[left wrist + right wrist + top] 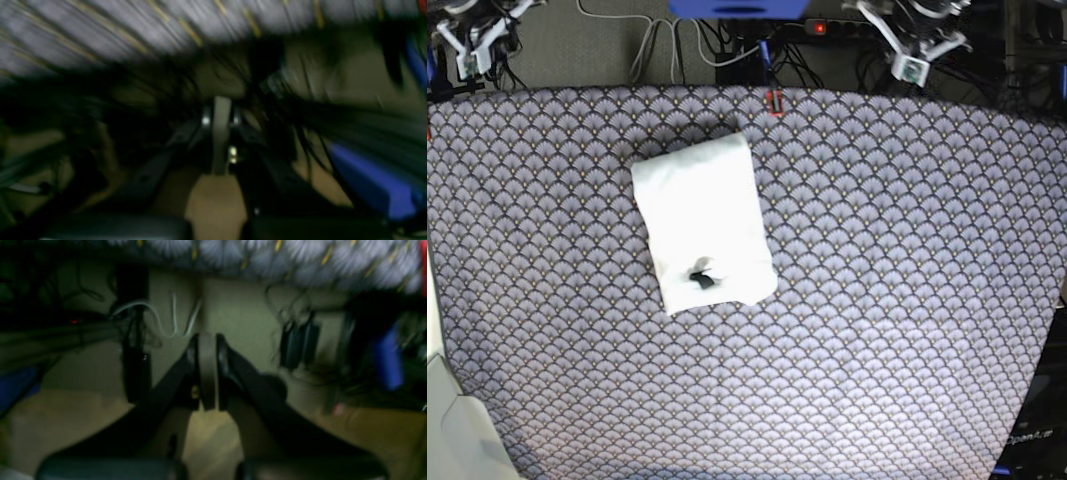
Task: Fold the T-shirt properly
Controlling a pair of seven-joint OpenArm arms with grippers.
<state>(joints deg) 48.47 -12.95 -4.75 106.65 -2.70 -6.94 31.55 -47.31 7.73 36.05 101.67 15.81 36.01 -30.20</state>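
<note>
The T-shirt lies folded into a plain white upright rectangle on the table, left of the middle and towards the far edge. Its far end and its near end are about equally wide. None of its print shows. A small dark spot with a puckered crease sits near its lower middle; what the spot is cannot be told. The table wears a grey-violet cloth with a fan-scale pattern and small yellow dots.

Both arms are drawn back beyond the far edge of the table, well apart from the shirt. The left hand sits at the upper right of the base view; in its blurred wrist view the fingers are pressed together on nothing. The right hand sits at the upper left; its wrist view also shows the fingers pressed together and empty, above a floor with loose cables.

A red marker stands at the far edge of the cloth.
</note>
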